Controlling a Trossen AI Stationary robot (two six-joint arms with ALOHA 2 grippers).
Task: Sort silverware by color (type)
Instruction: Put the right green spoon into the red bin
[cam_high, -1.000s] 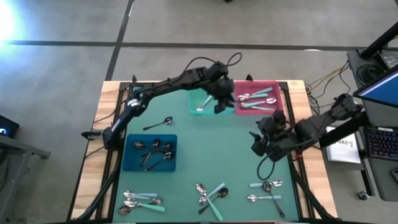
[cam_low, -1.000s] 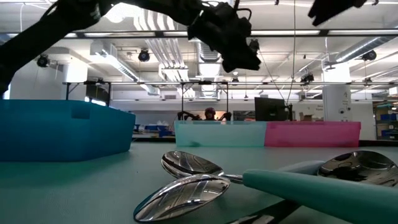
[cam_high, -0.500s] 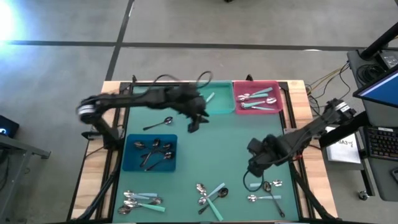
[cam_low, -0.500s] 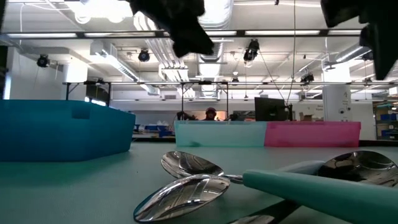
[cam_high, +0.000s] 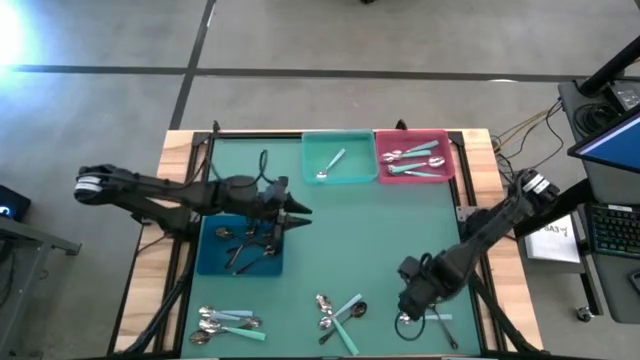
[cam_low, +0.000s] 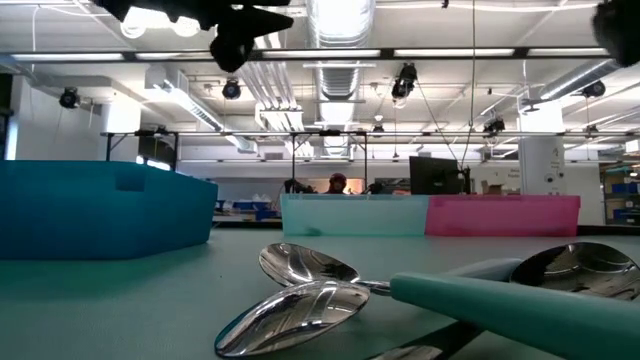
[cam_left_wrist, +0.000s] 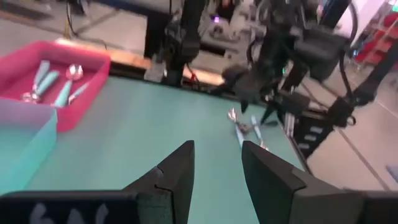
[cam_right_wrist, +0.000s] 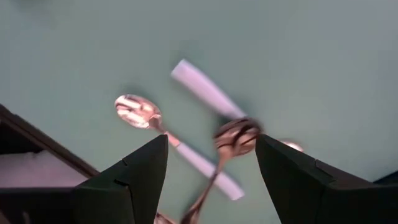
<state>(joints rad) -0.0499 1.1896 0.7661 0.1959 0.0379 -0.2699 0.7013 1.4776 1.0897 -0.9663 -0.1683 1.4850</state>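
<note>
The right end effector (cam_high: 408, 303) hangs over the loose spoons (cam_high: 428, 318) at the near right of the green surface (cam_high: 370, 235), fingers spread wide and empty, with a mint-handled spoon (cam_right_wrist: 205, 96) and a silver-bowled one (cam_right_wrist: 138, 112) lying directly beneath them — looks like it's lining up a pick from this unsorted cluster. Over on the other side, the left end effector (cam_high: 290, 215) sits above the far right edge of the blue bin (cam_high: 207, 262), fingers partly apart, nothing between them. Now the containers: the blue bin holds a pile of dark spoons (cam_high: 250, 243); the teal bin (cam_high: 338, 143) at the far edge has a single spoon (cam_high: 330, 166) lying diagonally inside; the pink bin (cam_high: 413, 139) just beside it carries a few mint-handled and silver pieces (cam_high: 412, 160). Still unsorted on the surface are a heap at the near left (cam_high: 228, 322) and a crossed bunch at near centre (cam_high: 340, 312). Plenty left, I'd judge.
</note>
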